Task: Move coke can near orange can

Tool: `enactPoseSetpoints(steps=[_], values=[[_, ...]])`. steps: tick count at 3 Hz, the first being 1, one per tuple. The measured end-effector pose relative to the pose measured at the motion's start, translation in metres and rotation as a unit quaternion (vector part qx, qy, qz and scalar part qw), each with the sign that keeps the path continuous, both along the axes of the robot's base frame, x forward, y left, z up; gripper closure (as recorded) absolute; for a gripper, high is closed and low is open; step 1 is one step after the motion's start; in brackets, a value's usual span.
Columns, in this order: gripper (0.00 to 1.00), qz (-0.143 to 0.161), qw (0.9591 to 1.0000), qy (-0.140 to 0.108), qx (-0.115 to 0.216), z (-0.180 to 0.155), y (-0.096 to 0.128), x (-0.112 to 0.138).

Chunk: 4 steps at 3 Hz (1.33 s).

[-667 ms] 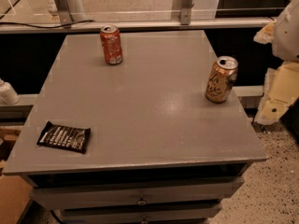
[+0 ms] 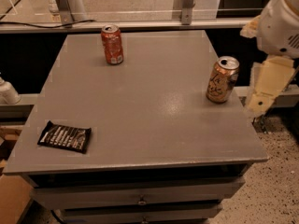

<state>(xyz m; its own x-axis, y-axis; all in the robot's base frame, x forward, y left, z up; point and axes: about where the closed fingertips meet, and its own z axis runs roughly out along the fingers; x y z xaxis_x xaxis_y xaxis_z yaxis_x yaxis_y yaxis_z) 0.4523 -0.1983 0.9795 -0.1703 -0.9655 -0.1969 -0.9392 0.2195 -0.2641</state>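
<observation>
At the front stood a grey cabinet top [image 2: 140,125] with drawers below it. Nearest on it, by the left edge, lay a flat dark snack packet [image 2: 64,136]; its pale lettering could not be read. Farther back at the right edge stood the orange can [image 2: 223,80], upright, gold-tan with dark scrawled graphics that were not legible. Just off that edge, beside the can but apart from it, hung the gripper [image 2: 267,90], cream-coloured and pointing downward beneath the arm's white casing [image 2: 280,27]; whether it was open or closed could not be told. Farthest, near the back edge and left of centre, stood the coke can [image 2: 112,45], upright, reddish-orange, its white markings unreadable, well apart from the orange can.
</observation>
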Motion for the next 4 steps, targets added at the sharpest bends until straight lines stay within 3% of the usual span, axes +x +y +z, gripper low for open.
enactPoseSetpoints(steps=[2, 3, 4], values=[[0.00, 0.058, 0.9981, -0.023, -0.001, -0.002, 0.042, 0.048], [0.00, 0.068, 0.9968, -0.042, 0.009, 0.001, 0.059, 0.075], [0.00, 0.068, 0.9968, -0.043, 0.009, 0.001, 0.059, 0.075]])
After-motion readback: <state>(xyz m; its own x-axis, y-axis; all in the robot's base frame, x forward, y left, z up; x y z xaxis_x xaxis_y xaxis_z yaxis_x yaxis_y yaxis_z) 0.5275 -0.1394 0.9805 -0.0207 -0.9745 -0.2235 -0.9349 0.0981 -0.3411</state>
